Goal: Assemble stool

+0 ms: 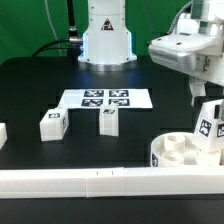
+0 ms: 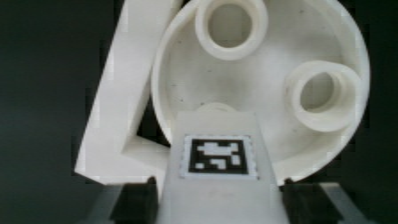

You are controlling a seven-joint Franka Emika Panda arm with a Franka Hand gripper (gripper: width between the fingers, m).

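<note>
Seat (image 1: pixel 176 152) — cropped, partly behind leg (image 1: pixel 208 128)

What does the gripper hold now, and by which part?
The gripper holds a leg by its upper end, clamped on two opposite sides; the lower end points at the seat.

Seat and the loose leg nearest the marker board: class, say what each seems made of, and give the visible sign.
Seat: likely moulded white plastic, smooth with a faint sheen; its rounded socket rims suggest moulding. Loose leg: seemingly the same white plastic, a chunky block; its black-and-white tag looks printed, perhaps a sticker.
</note>
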